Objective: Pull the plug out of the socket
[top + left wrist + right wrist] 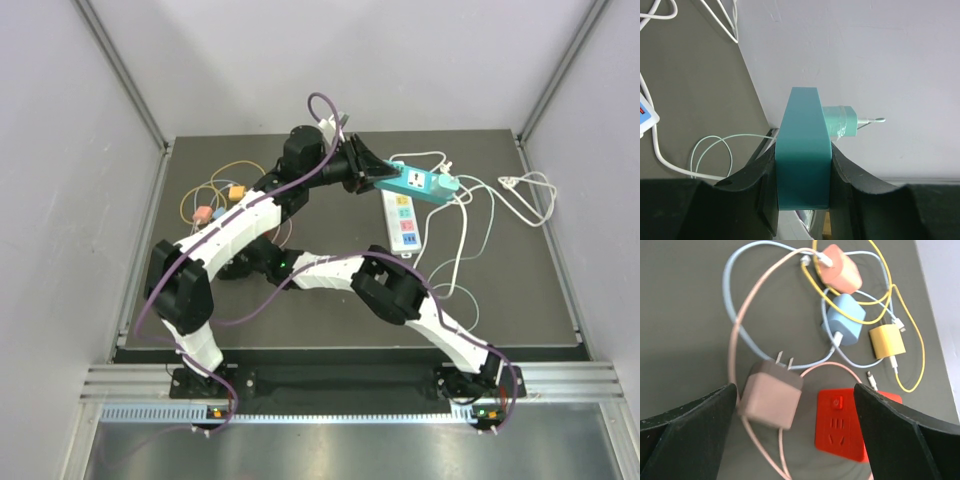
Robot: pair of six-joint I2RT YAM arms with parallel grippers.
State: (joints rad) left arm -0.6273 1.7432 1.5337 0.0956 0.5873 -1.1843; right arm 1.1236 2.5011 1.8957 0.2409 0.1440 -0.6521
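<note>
From above, my left pincer (372, 170) is at the far side of the dark grey worktop (520, 280). It grips one end of a teal plastic power strip (418, 183) and holds it over the far end of a white power strip with coloured sockets (402, 222). My right arm (400, 290) folds across to the left, toward a tangle of small chargers (220, 203). Its end is hidden under the left arm here.

In the left wrist view the teal strip stands clamped between both fingers (765, 175). A mint-green plug wrapped in clear tape (840, 122) is seated in the strip's side, its thin tip pointing along the pale wall (880, 60). That plug is not out yet.

In the right wrist view my right pincer (797, 435) stands wide apart with nothing between its fingers. Below it a dusty-pink square plug with two bare prongs (771, 395) is free of any socket, just beside a flat red socket block (850, 422). The plug is blurred, so I cannot tell whether it is at rest. A blue charger (844, 320), a yellow charger (886, 341) and a coral charger (841, 269) lie beyond, loose on their cables.

My reading is that the pink plug is off its socket and out of my grip. What is left is the mint-green one, which my free right pincer would have to pull while the left holds the strip.
</note>
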